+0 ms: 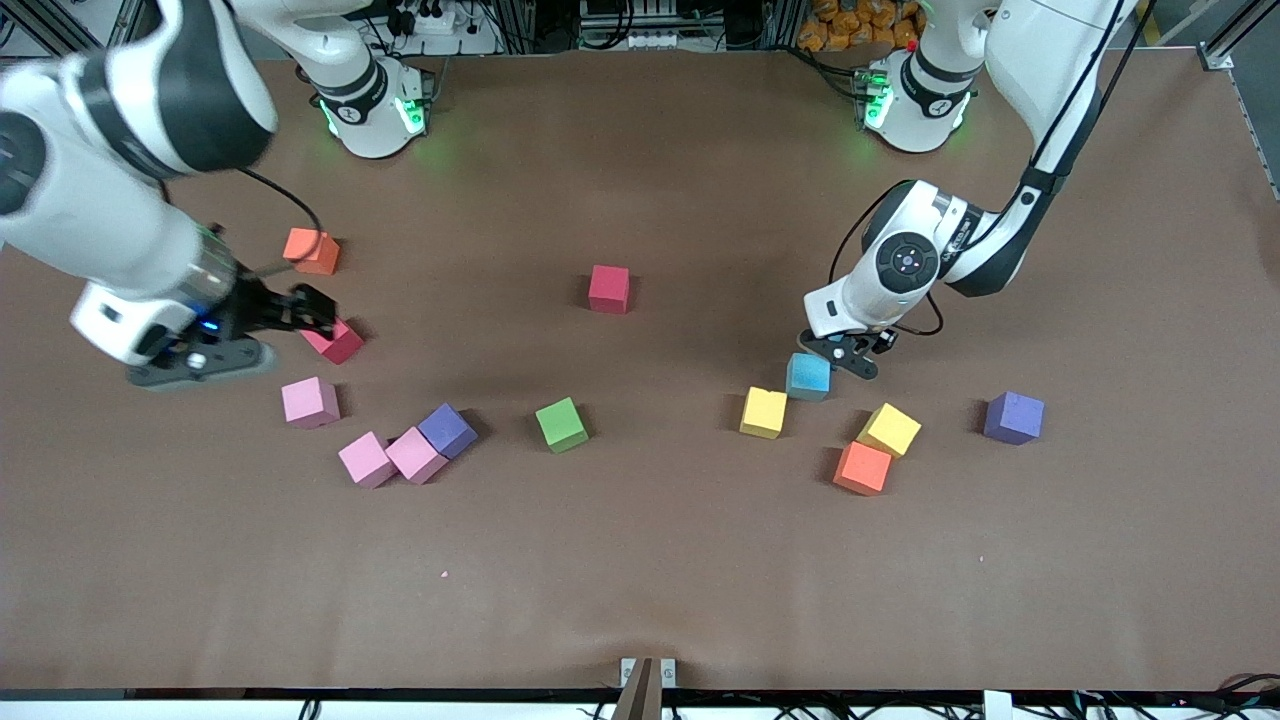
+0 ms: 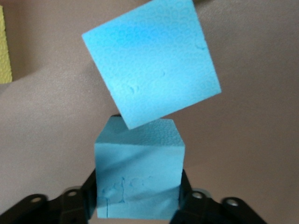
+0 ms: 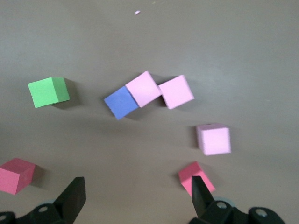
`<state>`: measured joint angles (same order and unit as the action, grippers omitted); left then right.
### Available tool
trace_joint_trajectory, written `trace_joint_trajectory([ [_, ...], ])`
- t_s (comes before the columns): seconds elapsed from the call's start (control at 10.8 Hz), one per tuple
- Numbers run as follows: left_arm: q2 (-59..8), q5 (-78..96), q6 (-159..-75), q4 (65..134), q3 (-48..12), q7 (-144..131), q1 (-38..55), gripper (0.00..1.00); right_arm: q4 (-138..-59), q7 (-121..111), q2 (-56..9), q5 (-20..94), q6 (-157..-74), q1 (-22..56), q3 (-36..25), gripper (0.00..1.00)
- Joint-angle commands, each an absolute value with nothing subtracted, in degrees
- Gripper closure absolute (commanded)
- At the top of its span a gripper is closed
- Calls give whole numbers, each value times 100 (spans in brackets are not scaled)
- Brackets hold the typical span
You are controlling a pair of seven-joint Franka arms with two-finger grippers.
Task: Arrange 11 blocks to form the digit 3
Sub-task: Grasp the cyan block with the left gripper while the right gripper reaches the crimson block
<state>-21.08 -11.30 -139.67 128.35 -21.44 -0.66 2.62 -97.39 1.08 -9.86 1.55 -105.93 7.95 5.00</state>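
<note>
The cyan block (image 2: 138, 172) sits between the fingers of the left gripper (image 2: 138, 192), which is still closing on its 2 sides, low over the bench (image 1: 640, 560) toward the left arm's end. A 2nd cyan block (image 2: 152, 60) lies just beside it, turned at an angle, and one corner seems to touch the first one. Lifting straight up could drag or tip that neighbour, and foam gripped this near the fingertips may twist or slip out.

The other blocks (image 1: 561, 424) lie loose in 2 scattered groups with no 3 begun, so a knocked block only adds sorting work.

The right gripper (image 3: 136, 196) hangs wide open over a red block (image 3: 196, 176) toward the right arm's end. That block lies under one finger, not between the 2. I judge a descent from here would press on it or shove it aside
</note>
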Motion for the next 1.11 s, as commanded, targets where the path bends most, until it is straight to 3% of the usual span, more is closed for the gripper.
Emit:
trace_joint_trajectory([
  [0.0, -2136, -1266, -14001, 12744, -2136, -131, 308, 54, -9913, 367, -1291, 325, -10968, 1246, 483, 0],
  [0.28, -1768, -1266, -13695, 12884, -2197, -1217, 491, 58, -10956, 1623, -1196, 369, -11949, 1922, 492, 0],
  [0.56, -1495, -1178, -13053, 12954, -2854, -2904, 536, 61, -11976, 3035, -1230, 369, -13329, 2678, 483, 0],
  [1.02, -1538, -160, -13174, 12973, -3155, -4849, 1457, 64, -12498, 4551, -1502, 492, -14413, 3795, 483, 0],
])
